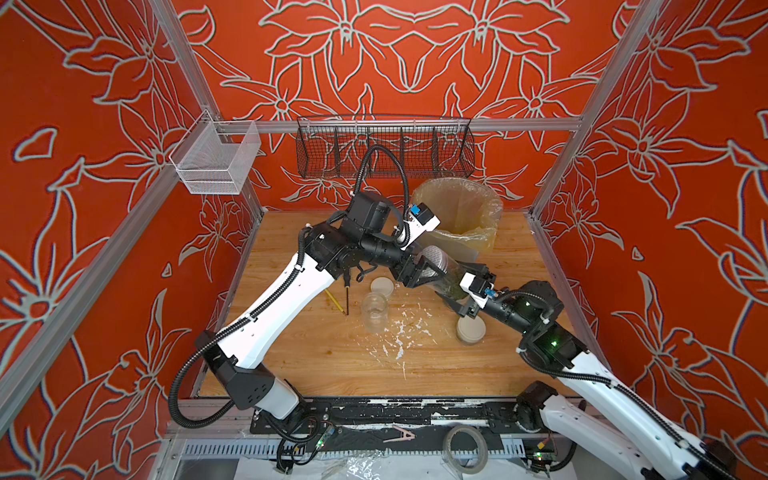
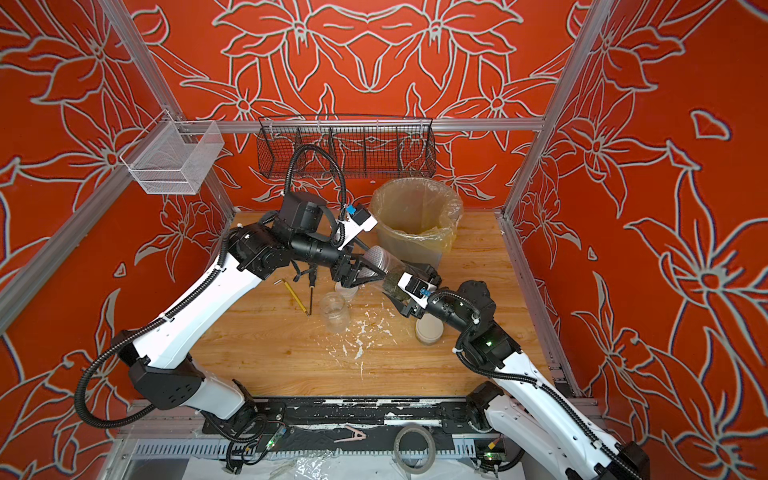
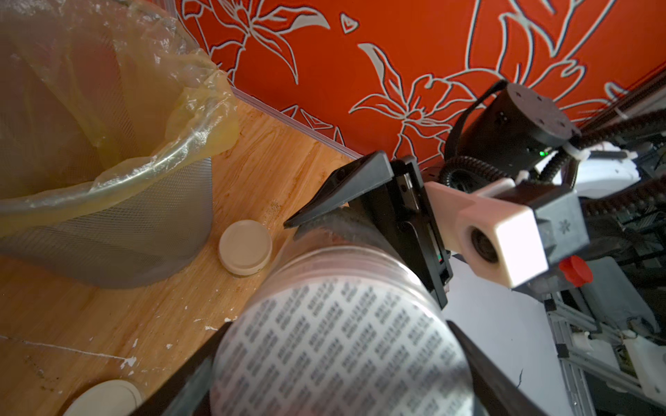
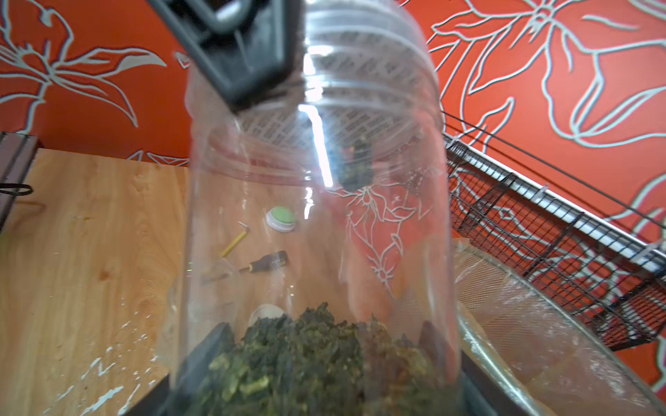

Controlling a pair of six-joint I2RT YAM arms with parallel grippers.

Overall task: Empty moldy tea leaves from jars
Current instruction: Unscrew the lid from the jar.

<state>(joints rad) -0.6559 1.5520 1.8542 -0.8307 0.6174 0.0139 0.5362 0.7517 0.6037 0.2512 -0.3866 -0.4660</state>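
Observation:
A clear jar (image 1: 441, 275) (image 2: 386, 272) hangs tilted over the table just in front of the bin, held at both ends. Moldy tea leaves (image 4: 306, 360) (image 1: 454, 289) are heaped at its lower end. My right gripper (image 1: 462, 287) (image 4: 324, 381) is shut on that lower end of the jar. My left gripper (image 1: 426, 268) (image 3: 340, 363) is shut on the jar's white, grey-printed lid (image 3: 338, 345) (image 2: 376, 255). An empty, lidless jar (image 1: 374, 311) (image 2: 334, 309) stands on the table with a loose cream lid (image 1: 381, 286) behind it. A short jar with a cream lid (image 1: 470, 330) (image 2: 429, 330) stands under my right arm.
The grey mesh bin (image 1: 478, 232) (image 3: 126, 245) with its yellowish liner stands at the back right. A screwdriver (image 1: 347, 295) and a yellow tool (image 1: 334, 301) lie left of the empty jar. White paint flecks (image 1: 399, 332) mark the wood. A black wire basket (image 1: 384, 151) hangs on the back wall.

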